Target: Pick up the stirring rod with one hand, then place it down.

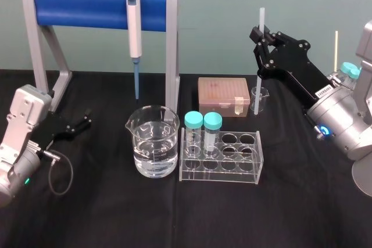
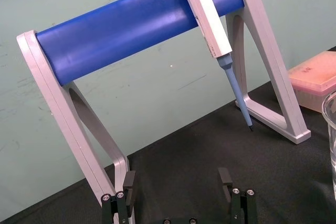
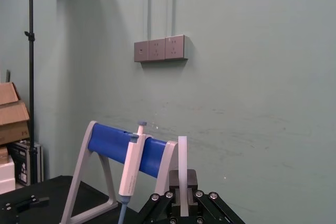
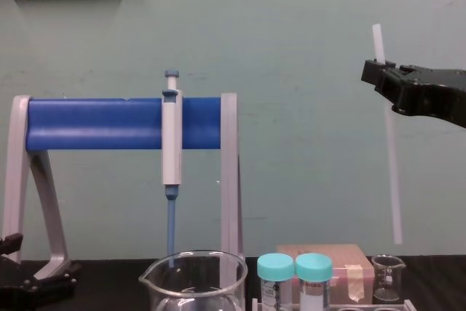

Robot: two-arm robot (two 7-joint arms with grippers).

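Right end effector (image 4: 380, 72) grips rod (image 4: 392, 172) near top; I judge it light, slick. Left end effector (image 1: 80, 122) spread, worktop's (image 1: 116, 213) left edge.

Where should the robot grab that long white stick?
Near its top, from the side. The stirring rod is thin, straight and upright, so a sideways pinch grips it squarely. The right end effector holds it that way, most of it hanging below. The left end effector sits open by the pipette stand.
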